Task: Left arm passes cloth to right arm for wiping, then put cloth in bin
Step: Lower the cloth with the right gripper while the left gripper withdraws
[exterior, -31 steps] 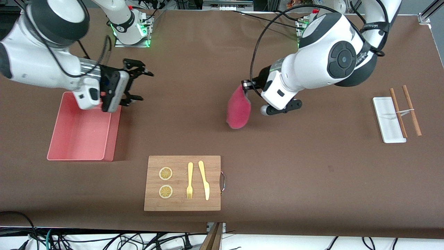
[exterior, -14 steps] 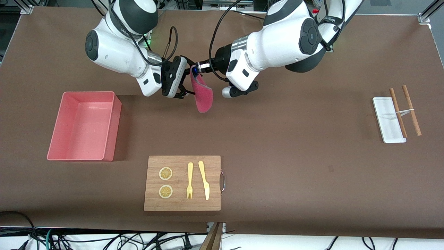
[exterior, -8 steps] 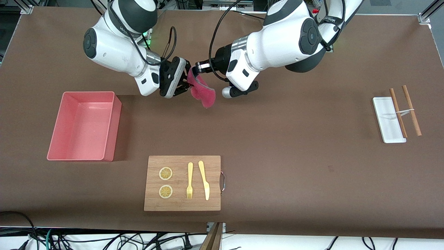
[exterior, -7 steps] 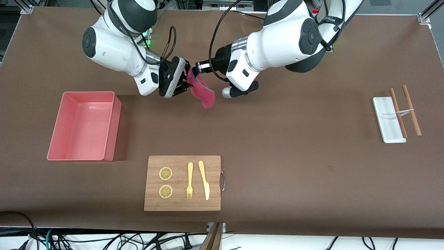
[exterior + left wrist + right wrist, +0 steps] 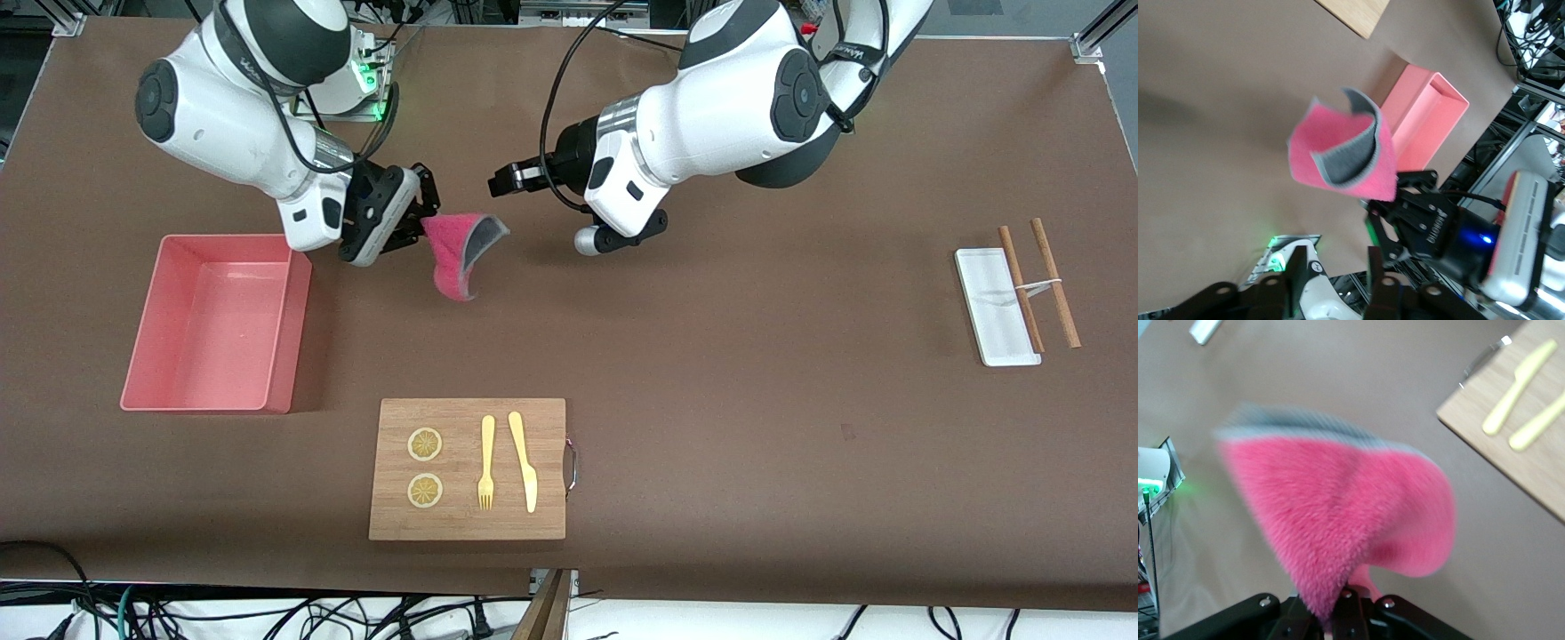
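While my right gripper point(image 5: 425, 216), upper left of the frame, is clamping the cloth point(image 5: 458, 253), my left gripper point(image 5: 498, 182) is hovering with jaws apart.

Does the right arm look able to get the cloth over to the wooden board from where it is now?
Probably yes: the right gripper holds the cloth over bare table, and nothing stands between it and the wooden board.

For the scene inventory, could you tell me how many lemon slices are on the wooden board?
2. One lemon slice lies on the wooden board beside the fork's handle; the other lies nearer the front camera. None seems hidden.
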### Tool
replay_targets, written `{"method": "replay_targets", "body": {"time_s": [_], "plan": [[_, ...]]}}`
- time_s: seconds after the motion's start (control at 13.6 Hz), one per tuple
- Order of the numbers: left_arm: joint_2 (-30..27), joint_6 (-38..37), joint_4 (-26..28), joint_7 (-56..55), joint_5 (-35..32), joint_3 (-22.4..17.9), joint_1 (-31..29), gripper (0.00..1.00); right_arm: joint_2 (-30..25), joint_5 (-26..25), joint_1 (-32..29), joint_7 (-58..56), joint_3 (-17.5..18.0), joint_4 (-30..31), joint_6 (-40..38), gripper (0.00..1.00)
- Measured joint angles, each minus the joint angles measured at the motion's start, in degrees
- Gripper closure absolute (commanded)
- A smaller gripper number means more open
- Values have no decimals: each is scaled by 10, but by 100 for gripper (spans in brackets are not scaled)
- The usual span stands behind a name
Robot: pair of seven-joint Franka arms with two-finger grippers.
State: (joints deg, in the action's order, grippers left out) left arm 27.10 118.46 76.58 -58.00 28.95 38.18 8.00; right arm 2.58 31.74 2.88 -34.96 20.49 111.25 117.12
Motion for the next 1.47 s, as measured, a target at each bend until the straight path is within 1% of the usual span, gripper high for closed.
{"method": "replay_targets", "body": {"time_s": [0.22, 0.29, 0.44, 0.59, 0.73, 0.81, 0.95, 1.17, 1.25, 1.39, 1.47], "plan": [[-3, -42, -2, 0, -71, 0, -22, 0, -4, -31, -1, 60, -29, 0, -27, 100], [-3, -56, -3, 0, -97, 0, -32, 0, -4, -52, -2, 86, -35, 0, -30, 100], [-4, -83, -5, 16, -145, 0, -52, 0, -3, -113, -3, 169, -38, 1, -32, 100], [-4, -124, -6, 70, -173, -1, -79, 0, 1, -169, -3, 264, -38, 3, -40, 100], [-4, -175, -8, 149, -190, -2, -119, 0, 15, -198, -3, 319, -38, 7, -42, 100], [-5, -197, -9, 181, -207, -2, -137, 0, 26, -218, -3, 337, -38, 9, -42, 100], [-7, -234, -11, 229, -271, -2, -159, 0, 60, -278, -3, 386, -38, 11, -37, 100], [-29, -301, -16, 270, -345, -2, -164, 0, 114, -324, -4, 428, -54, 12, 4, 100], [-44, -325, -17, 289, -356, -2, -173, 0, 132, -338, -4, 440, -61, 12, 20, 100], [-76, -353, -19, 348, -359, -5, -211, 0, 167, -363, -4, 467, -66, 12, 55, 100], [-93, -359, -19, 386, -358, -20, -225, 0, 184, -369, -2, 478, -66, 12, 74, 100]]}}
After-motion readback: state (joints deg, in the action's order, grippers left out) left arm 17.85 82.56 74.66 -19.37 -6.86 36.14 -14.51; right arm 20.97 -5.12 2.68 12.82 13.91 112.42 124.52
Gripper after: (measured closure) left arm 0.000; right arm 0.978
